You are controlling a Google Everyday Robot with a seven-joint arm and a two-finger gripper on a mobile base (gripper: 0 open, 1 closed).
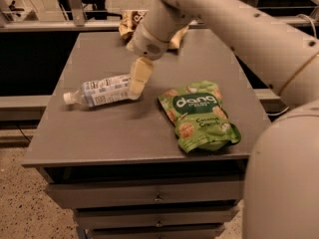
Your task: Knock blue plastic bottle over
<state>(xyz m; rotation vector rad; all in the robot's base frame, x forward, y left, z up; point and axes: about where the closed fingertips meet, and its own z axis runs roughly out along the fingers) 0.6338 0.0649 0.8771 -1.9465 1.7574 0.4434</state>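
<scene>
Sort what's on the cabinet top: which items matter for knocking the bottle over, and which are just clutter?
Job in hand:
- blue plastic bottle, already on its side, cap pointing left
- pincer, low at the bottle's base end

Lying about:
- green snack bag, flat, right of the bottle and apart from it
- brown bag at the back edge, partly hidden by the arm

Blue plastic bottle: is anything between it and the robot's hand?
Nothing visible. The hand is right at the base end of the blue plastic bottle, which lies on its side; the green snack bag lies apart.
</scene>
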